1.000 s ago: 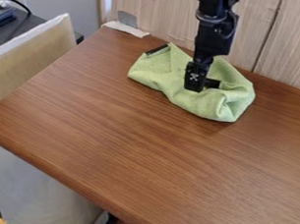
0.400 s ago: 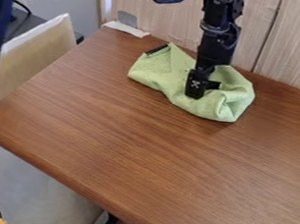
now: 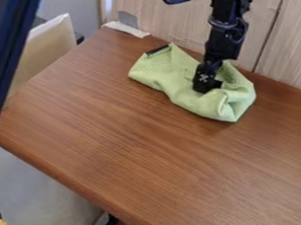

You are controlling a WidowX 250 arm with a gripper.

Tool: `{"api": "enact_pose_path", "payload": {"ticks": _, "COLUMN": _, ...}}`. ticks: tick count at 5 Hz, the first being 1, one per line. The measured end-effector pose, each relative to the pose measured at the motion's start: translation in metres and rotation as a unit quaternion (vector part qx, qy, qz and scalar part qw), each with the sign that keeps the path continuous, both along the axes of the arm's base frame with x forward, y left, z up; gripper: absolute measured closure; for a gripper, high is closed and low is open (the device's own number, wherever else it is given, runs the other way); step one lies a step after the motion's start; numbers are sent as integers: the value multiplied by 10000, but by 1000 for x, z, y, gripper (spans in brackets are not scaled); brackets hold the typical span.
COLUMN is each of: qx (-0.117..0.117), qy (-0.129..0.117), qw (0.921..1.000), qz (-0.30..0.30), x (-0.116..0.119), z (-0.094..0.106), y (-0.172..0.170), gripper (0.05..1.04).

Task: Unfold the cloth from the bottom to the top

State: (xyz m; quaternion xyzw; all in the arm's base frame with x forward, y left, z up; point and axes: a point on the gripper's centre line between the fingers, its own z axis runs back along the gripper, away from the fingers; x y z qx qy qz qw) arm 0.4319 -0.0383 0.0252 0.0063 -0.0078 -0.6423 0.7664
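Note:
The black gripper point(image 3: 206, 84) hangs down over the right-centre part of the green cloth point(image 3: 160, 71), its tip at or against the fabric. Whether it holds any cloth cannot be told from here. The cloth lies bunched and folded at the back of the brown table, with a dark strip at its upper left corner and raised folds on its right side. Part of the cloth is hidden behind the gripper.
A wooden wall point(image 3: 181, 18) stands directly behind the table point(image 3: 149, 159). White tape point(image 3: 126, 28) and a small grey piece sit at the back left corner. A dark blue bar point(image 3: 13, 38) crosses the left edge of the view.
The gripper has shifted a little to the right over the cloth. The dark blue bar has come in from the left. The cloth looks nearly the same.

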Motion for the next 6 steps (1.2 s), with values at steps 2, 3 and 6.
{"api": "enact_pose_path", "payload": {"ticks": 2, "qx": -3, "qy": -38, "qw": 10000, "qz": -15, "x": 6, "z": -3, "y": -1, "gripper": 409}}
{"api": "enact_pose_path", "payload": {"ticks": 3, "qx": 10, "qy": -47, "qw": 10000, "qz": -21, "x": 6, "z": -3, "y": -1, "gripper": 712}}
{"api": "enact_pose_path", "payload": {"ticks": 6, "qx": 2, "qy": -46, "qw": 10000, "qz": 20, "x": -1, "z": -5, "y": 0, "gripper": 1020}}
